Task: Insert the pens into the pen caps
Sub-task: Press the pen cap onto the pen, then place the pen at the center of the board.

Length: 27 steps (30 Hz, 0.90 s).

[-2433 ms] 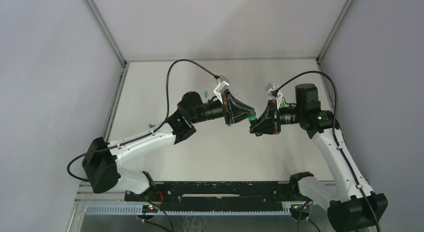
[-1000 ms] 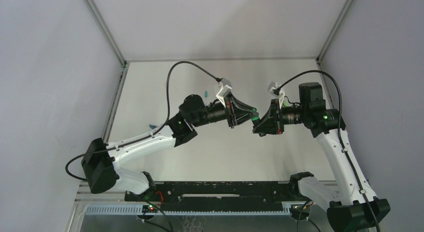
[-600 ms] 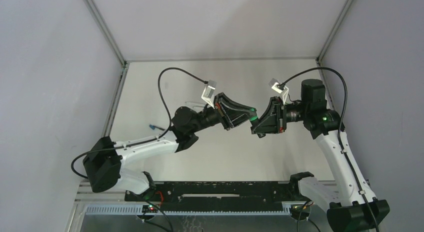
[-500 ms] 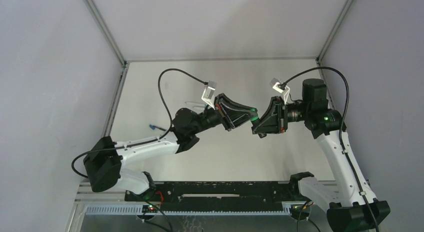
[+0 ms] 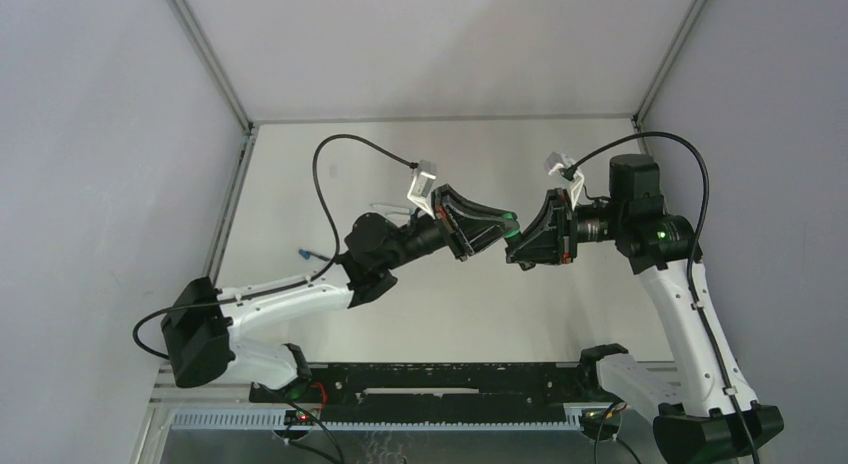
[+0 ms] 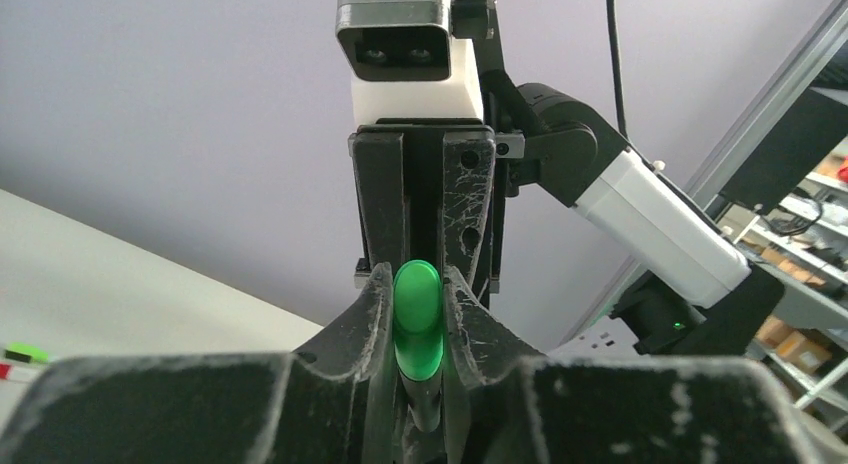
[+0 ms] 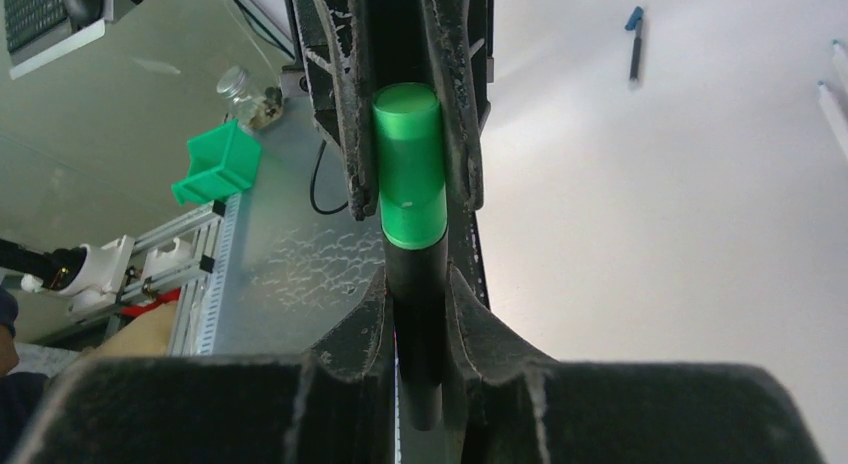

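Observation:
My two grippers meet tip to tip in mid-air above the table's middle. My right gripper [image 5: 517, 248] [image 7: 415, 281] is shut on the thick black marker [image 7: 415, 329]. The chunky bright green cap [image 7: 408, 164] sits on the marker's end, flush against the barrel. My left gripper [image 5: 497, 229] [image 6: 418, 286] is shut on that green cap [image 6: 418, 319], which shows as a green spot in the top view [image 5: 510, 220]. The left fingers [image 7: 345, 104] flank the cap in the right wrist view. The other small caps cannot be made out.
A thin dark pen with a blue end [image 5: 312, 253] [image 7: 634, 44] lies on the table's left side. White pens [image 5: 385, 206] [image 7: 835, 94] lie behind the left arm. A green and a red piece [image 6: 25, 354] show at the left wrist view's edge. A green bin [image 7: 215, 164] stands off the table.
Both grippers stay joined at the green cap. The left arm has swung its elbow inward and its wrist has tilted up; the joined pair has risen slightly.

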Available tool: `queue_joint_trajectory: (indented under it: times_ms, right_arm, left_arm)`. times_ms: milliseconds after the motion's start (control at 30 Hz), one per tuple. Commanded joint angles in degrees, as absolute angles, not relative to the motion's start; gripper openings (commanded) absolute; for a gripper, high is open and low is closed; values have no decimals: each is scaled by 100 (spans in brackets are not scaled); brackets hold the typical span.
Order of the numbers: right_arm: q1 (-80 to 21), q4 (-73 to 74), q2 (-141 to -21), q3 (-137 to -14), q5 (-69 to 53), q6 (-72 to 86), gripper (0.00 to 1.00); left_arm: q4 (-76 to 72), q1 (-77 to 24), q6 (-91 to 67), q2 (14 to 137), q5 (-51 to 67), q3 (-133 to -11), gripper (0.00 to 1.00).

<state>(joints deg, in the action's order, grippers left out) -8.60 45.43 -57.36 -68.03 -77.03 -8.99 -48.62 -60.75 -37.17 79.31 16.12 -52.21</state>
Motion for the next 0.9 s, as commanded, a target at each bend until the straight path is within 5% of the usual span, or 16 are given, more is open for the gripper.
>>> queue_joint_trajectory:
  times_ms: [0, 367, 733, 867]
  right_arm:
    - [-945, 2925, -5957, -7264, -6994, -1489, 0]
    - [-1043, 3269, -5819, -6516, -7450, -2126, 0]
    - [-838, 3607, -5694, -5971, -7671, -3008, 0]
    - [-776, 2993, -5723, -5456, -6947, -2743, 5]
  left_arm:
    - [-2014, -6909, -4454, 8264, 4604, -4290, 2]
    - [-1641, -6134, -3930, 6772, 3288, -4684, 63]
    - [-819, -5871, -1775, 4901, 1594, -3694, 71]
    - [-1707, -5867, -1385, 4106, -374, -2730, 93]
